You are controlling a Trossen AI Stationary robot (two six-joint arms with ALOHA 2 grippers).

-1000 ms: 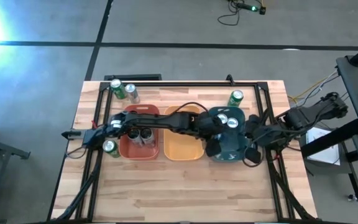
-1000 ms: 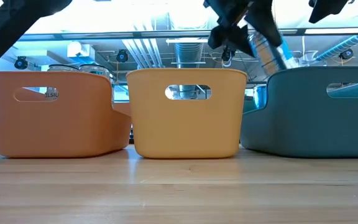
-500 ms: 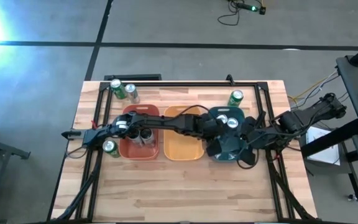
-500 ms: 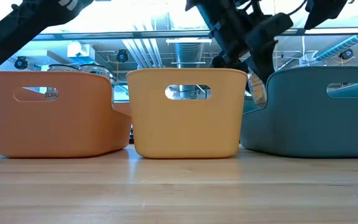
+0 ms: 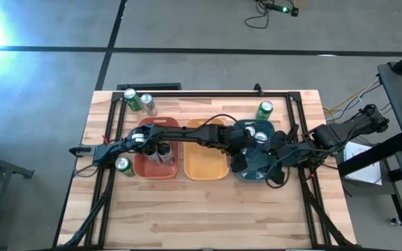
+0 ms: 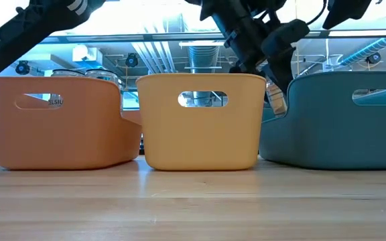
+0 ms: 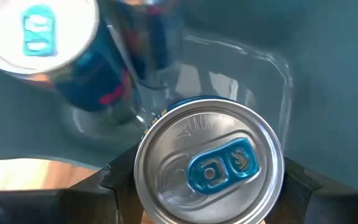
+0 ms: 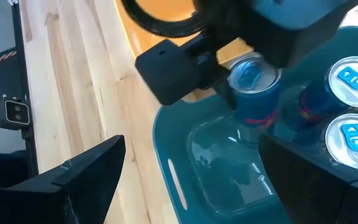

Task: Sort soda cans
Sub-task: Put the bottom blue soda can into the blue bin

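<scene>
Left gripper (image 8: pixel 229 78): clamped on a blue can (image 7: pixel 209 169), held tilted at the side rim of the teal bin (image 8: pixel 185 149), apparently for setting beside two like cans (image 8: pixel 353 78) there. Right gripper (image 5: pixel 276 174): fingers spread, empty, near the bin's front rim. Orange bin (image 5: pixel 205 162) adjacent; green cans (image 5: pixel 264 109) outside.

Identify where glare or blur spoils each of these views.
High view: white glare at the upper left corner, over the floor. Low view: bright backlight behind the bins. Left wrist view: the held blue can is sharp, the farther can blurred.
</scene>
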